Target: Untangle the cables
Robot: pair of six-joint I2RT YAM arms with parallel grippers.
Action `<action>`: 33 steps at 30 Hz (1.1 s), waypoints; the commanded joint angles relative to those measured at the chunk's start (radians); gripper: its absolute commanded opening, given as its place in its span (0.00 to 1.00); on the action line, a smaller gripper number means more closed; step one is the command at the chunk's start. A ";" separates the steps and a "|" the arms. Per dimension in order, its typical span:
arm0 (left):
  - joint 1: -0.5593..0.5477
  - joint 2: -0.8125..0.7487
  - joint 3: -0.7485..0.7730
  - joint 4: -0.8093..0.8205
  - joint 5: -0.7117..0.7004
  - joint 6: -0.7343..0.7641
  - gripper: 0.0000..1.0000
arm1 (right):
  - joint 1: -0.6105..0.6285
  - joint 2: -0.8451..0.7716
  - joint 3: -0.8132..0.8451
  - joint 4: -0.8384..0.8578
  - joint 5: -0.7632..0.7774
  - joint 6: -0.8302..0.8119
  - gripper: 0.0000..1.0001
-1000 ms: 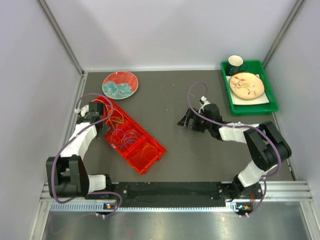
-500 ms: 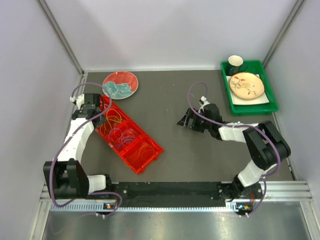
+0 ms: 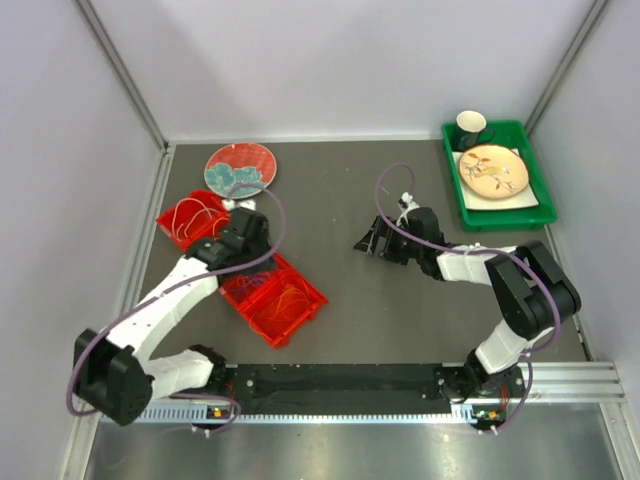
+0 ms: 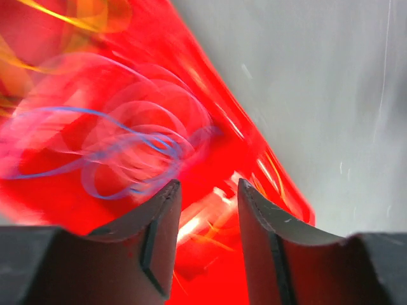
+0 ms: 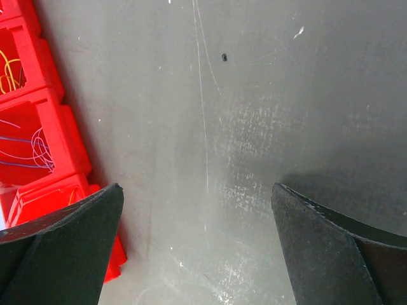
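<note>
Now over the tray: left jaws part-open, right jaws wide

From above, the red plastic compartment tray [image 3: 300, 316] lies slantwise on the dark grey table [image 3: 340, 330], left of centre. The cables [image 3: 193, 215], thin whitish-pink wire loops, sit in its far compartment, with orange loops in the near one. The left gripper [image 3: 243, 243] hangs over the tray's middle; its jaws cannot be made out from here. The right gripper [image 3: 368, 240] hovers over bare table, well apart from the tray. A round red plate with a teal pattern [image 3: 240, 167] lies just beyond the tray. At the far right a green plastic bin [image 3: 540, 205] holds a cream patterned plate [image 3: 493, 170] and a dark cup [image 3: 471, 124].

The left wrist view is blurred: the jaws stand partly open with a narrow gap, nothing between them, above blue and violet loops in the tray.

The right wrist view shows jaws spread wide, holding nothing, over the table; the tray's edge, with yellow and violet wires, lies at left
</note>
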 commanded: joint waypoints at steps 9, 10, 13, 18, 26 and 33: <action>-0.226 0.209 -0.038 0.275 0.180 -0.082 0.36 | -0.008 0.018 0.034 0.010 -0.008 0.002 0.99; -0.232 0.229 -0.020 0.273 0.171 -0.092 0.36 | -0.008 0.018 0.034 0.010 -0.008 0.002 0.99; -0.241 0.315 0.000 0.275 0.139 -0.124 0.31 | -0.008 0.018 0.034 0.010 -0.008 0.002 0.99; -0.241 0.344 -0.002 0.276 0.061 -0.147 0.29 | -0.008 0.020 0.034 0.010 -0.011 0.002 0.99; -0.236 0.263 -0.031 0.120 -0.073 -0.184 0.27 | -0.008 0.021 0.035 0.012 -0.012 0.002 0.99; -0.161 0.039 -0.107 -0.039 -0.176 -0.198 0.30 | -0.008 0.026 0.038 0.009 -0.017 0.000 0.99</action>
